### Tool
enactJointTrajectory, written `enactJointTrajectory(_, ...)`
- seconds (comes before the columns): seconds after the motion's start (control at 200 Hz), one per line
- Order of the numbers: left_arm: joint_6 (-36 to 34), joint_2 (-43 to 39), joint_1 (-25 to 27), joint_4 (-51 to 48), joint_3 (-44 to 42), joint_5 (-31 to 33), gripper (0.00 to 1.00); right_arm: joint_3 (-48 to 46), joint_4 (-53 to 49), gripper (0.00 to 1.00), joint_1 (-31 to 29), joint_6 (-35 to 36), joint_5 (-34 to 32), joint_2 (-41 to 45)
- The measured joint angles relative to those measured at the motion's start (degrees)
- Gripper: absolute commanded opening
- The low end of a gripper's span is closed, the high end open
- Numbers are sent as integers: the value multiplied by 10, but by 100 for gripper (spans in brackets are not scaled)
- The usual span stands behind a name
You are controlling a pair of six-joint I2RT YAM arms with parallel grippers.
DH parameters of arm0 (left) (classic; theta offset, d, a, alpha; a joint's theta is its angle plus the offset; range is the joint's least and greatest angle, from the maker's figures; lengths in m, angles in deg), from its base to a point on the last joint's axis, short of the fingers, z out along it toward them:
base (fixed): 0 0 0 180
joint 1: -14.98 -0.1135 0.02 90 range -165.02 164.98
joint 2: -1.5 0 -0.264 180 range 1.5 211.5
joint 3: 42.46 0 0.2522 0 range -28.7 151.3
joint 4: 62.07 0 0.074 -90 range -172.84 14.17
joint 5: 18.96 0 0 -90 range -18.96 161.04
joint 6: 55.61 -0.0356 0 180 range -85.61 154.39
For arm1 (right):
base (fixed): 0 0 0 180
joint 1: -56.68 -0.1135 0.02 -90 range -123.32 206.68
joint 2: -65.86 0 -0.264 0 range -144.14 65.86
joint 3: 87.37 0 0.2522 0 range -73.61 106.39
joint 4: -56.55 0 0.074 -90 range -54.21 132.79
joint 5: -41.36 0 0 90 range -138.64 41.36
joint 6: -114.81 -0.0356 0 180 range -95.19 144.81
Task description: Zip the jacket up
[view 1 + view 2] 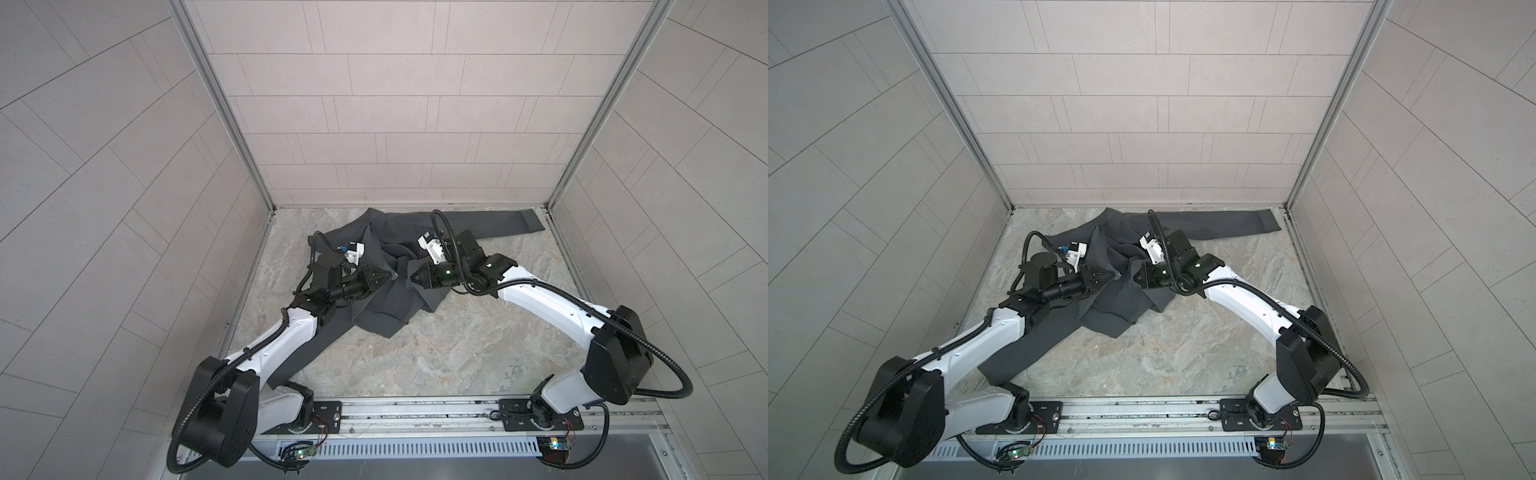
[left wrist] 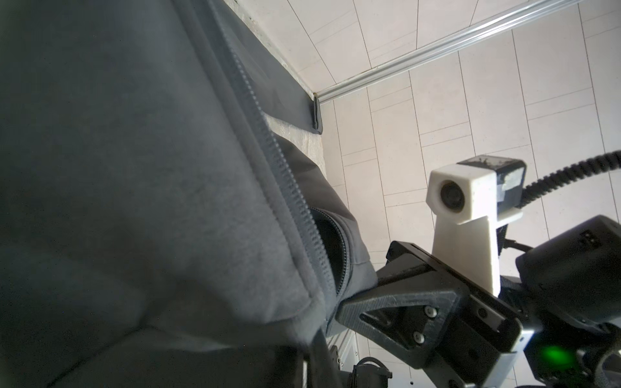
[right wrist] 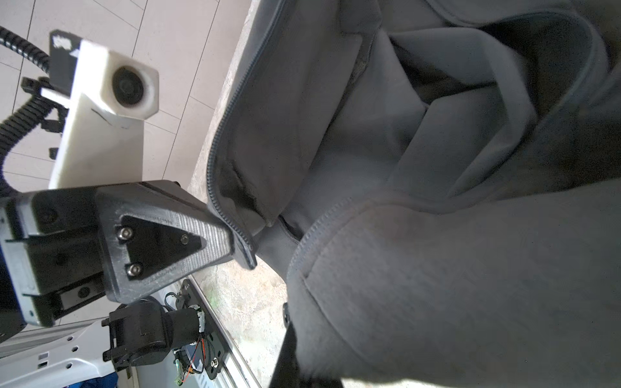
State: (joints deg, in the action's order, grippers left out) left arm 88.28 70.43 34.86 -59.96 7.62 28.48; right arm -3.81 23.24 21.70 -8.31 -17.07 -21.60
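Observation:
The dark grey jacket (image 1: pixel 382 316) (image 1: pixel 1113 316) lies crumpled at the back of the marble table (image 1: pixel 457 345), its front unzipped. My left gripper (image 1: pixel 387 275) (image 1: pixel 1112 275) is shut on one front edge; the right wrist view shows it (image 3: pixel 235 243) pinching the lower end of the zipper teeth (image 3: pixel 218 141). Facing it a short gap away, my right gripper (image 1: pixel 410 279) (image 1: pixel 1135 278) is shut on the other front edge, seen in the left wrist view (image 2: pixel 346 304) beside a zipper row (image 2: pixel 279 161). Fabric (image 2: pixel 134 168) (image 3: pixel 437 285) hides each camera's own jaws.
One sleeve (image 1: pixel 498 222) stretches to the back right corner. The other sleeve (image 1: pixel 299 357) runs under my left arm toward the front. Tiled walls close in the back and both sides. A metal rail (image 1: pixel 415 409) carrying the arm bases lines the front.

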Motion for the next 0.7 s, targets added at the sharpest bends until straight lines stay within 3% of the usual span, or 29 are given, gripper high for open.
enactJointTrajectory(0.25,-57,-46,0,-57,4,-26,0,6,-2,0,0,32,28,-3)
enactJointTrajectory(0.701,-100,-48,0,-95,7,-35,0,17,-1,0,0,53,85,-3)
